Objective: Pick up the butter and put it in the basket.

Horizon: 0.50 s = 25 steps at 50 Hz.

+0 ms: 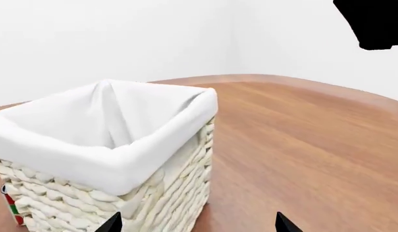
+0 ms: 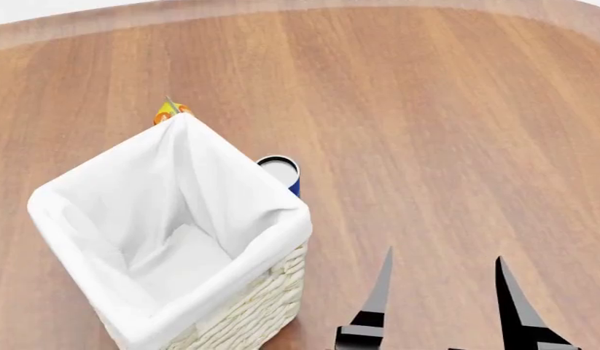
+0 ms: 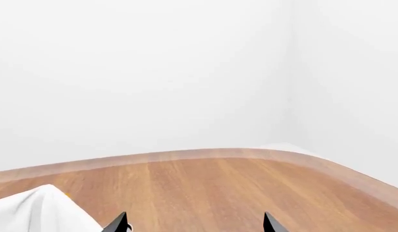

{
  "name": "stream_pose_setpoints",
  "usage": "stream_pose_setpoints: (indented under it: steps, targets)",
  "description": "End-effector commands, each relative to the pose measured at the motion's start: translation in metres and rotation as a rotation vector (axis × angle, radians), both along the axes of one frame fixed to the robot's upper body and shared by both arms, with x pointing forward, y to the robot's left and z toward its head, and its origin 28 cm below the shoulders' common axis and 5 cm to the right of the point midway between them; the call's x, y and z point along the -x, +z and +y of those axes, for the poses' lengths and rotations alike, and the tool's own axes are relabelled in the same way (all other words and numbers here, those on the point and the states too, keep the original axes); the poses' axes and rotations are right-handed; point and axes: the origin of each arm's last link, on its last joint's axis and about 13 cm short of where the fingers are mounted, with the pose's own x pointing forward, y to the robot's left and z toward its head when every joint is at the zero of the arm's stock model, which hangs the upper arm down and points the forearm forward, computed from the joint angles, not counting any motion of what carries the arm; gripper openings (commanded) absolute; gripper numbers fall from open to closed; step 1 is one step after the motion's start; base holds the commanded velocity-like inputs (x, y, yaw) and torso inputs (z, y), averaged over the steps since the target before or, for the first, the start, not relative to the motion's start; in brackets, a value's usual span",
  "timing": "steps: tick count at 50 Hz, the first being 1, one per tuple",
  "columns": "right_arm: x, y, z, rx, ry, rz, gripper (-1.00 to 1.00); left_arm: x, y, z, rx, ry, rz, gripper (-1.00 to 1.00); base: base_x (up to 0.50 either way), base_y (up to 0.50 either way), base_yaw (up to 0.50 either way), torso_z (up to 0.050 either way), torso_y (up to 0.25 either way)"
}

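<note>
Right gripper [image 2: 444,255] hovers beside the wicker basket [image 2: 265,306], jaws wide and empty; left gripper [image 1: 199,223] is likewise spread. Butter isn't plainly visible: the tall basket likely hides it, bar an unidentifiable red sliver [image 1: 10,205] at its base

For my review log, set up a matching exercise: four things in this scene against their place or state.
Things:
1. basket
2. blue can
3. orange-yellow object
4. left end effector

Place or state:
A. peeks over the basket's far corner
B. open, holding nothing
C. white cloth folded over its rim
D. beside the basket, partly hidden by its rim

Pairs: 1-C, 2-D, 3-A, 4-B
</note>
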Motion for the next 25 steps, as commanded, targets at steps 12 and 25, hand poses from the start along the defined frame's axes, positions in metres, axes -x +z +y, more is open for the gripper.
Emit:
stream_pose_setpoints:
  steps: [12, 25]
  targets:
    - [0.001, 0.0, 0.003, 0.004, 0.025, -0.004, 1.0, -0.003, -0.01, -0.007, -0.033, -0.049, 0.09, 1.0, 0.0, 0.0, 0.0, 0.0, 0.0]
    - [0.001, 0.0, 0.003, 0.002, 0.026, -0.004, 1.0, -0.009, -0.004, -0.01, -0.041, -0.066, 0.126, 1.0, 0.0, 0.0, 0.0, 0.0, 0.0]
